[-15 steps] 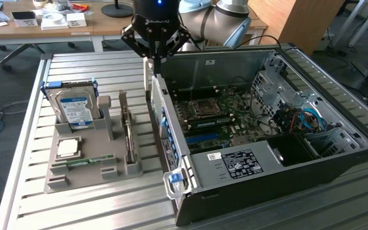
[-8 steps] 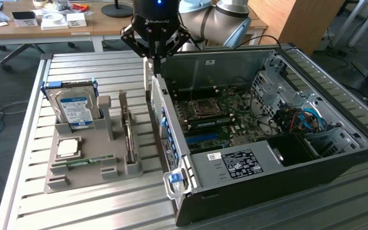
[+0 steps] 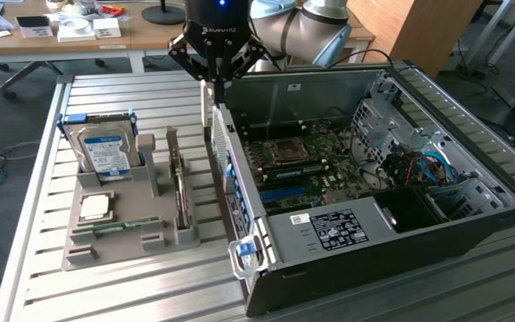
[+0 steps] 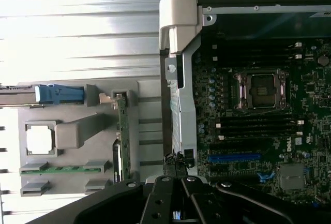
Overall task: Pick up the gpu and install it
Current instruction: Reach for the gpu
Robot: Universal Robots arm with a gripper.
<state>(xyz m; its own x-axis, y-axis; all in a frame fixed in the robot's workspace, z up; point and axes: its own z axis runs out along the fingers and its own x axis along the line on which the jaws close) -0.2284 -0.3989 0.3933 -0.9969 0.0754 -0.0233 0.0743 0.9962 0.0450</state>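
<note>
The gpu [image 3: 180, 182] stands on its edge in a slot of the grey holder [image 3: 119, 245] on the slatted table, its green board and silver bracket facing up. In the wrist view the gpu [image 4: 123, 131] appears as a thin green strip in the holder [image 4: 150, 131]. My gripper [image 3: 214, 79] hangs above the far end of the open computer case's [image 3: 401, 221] near wall, beyond and above the gpu, touching nothing. Its fingers meet at the tips, so the gripper [image 4: 176, 171] is shut and empty. The motherboard's blue slot [image 4: 234, 158] lies bare inside the case.
The holder also carries a silver hard drive with a blue label [image 3: 105, 153], a square processor [image 3: 94, 206] and a narrow green RAM stick [image 3: 119, 227]. The case's side wall [image 3: 231, 181] rises right beside the holder. A desk with small boxes [image 3: 78, 28] stands behind.
</note>
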